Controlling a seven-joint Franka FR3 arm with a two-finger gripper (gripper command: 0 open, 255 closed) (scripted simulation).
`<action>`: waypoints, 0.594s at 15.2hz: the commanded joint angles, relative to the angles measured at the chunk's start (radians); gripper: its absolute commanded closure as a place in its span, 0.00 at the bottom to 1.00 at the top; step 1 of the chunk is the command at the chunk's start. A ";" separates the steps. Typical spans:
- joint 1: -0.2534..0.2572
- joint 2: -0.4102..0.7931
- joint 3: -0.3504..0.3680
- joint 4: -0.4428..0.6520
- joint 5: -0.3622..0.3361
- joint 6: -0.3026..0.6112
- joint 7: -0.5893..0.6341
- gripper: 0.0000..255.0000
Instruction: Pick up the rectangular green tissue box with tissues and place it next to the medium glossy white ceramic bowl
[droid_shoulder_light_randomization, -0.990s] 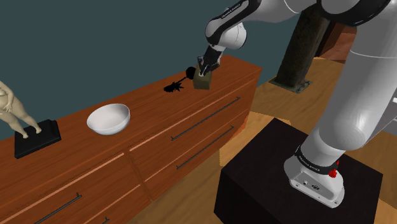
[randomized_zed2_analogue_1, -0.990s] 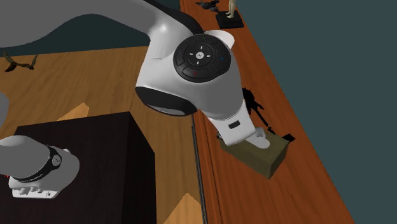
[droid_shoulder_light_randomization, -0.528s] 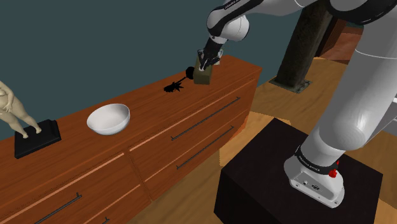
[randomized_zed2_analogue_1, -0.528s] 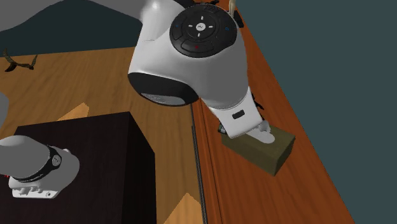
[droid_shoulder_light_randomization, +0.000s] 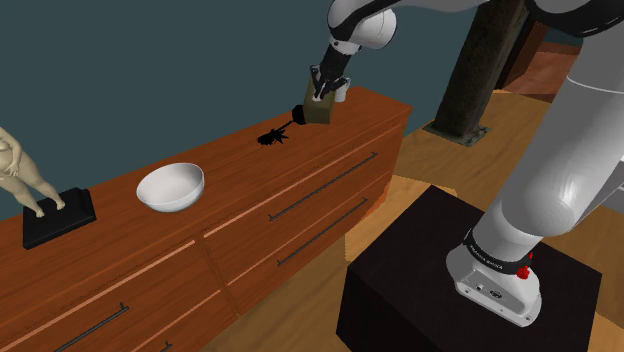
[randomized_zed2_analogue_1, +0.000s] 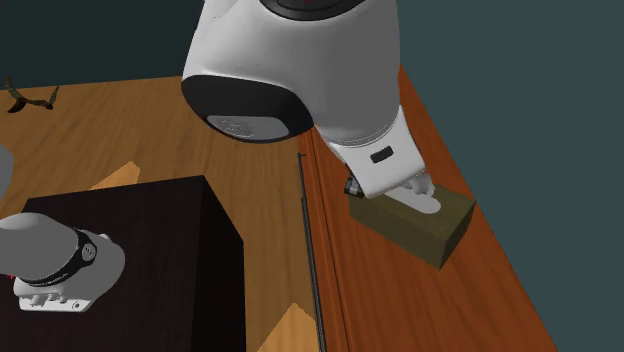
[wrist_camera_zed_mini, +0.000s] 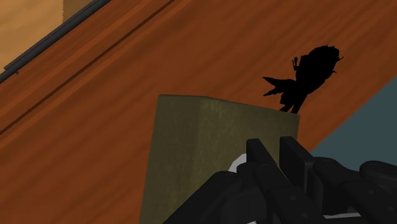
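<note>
The olive-green tissue box (droid_shoulder_light_randomization: 318, 113) hangs above the dresser top (droid_shoulder_light_randomization: 262, 178) near its far end, lifted off the wood. My gripper (droid_shoulder_light_randomization: 322, 97) is shut on the box from above. In the second exterior view the box (randomized_zed2_analogue_1: 415, 224) sits under the white hand, with a white tissue (randomized_zed2_analogue_1: 428, 202) poking out of its top. In the wrist view my gripper (wrist_camera_zed_mini: 280, 162) clasps the box (wrist_camera_zed_mini: 203, 146) at its top, the fingers (wrist_camera_zed_mini: 264, 165) close together beside the tissue (wrist_camera_zed_mini: 238, 164). The white bowl (droid_shoulder_light_randomization: 170, 187) stands further along the dresser toward the shoulder view's left.
A black spiky object (droid_shoulder_light_randomization: 272, 136) lies on the dresser between box and bowl, close to the wall. A pale figurine (droid_shoulder_light_randomization: 22, 172) on a black base (droid_shoulder_light_randomization: 62, 216) stands at the shoulder view's far left. The black stand (droid_shoulder_light_randomization: 450, 290) is at lower right.
My gripper has risen with the tissue box, which was resting on the dresser top a second ago and now hangs above it. Bowl and figurine have not moved.
</note>
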 joint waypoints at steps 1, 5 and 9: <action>-0.001 -0.009 -0.002 0.019 -0.010 -0.027 0.010 1.00; -0.002 -0.025 -0.005 0.053 -0.028 -0.074 0.032 1.00; -0.003 -0.037 -0.007 0.091 -0.043 -0.122 0.051 1.00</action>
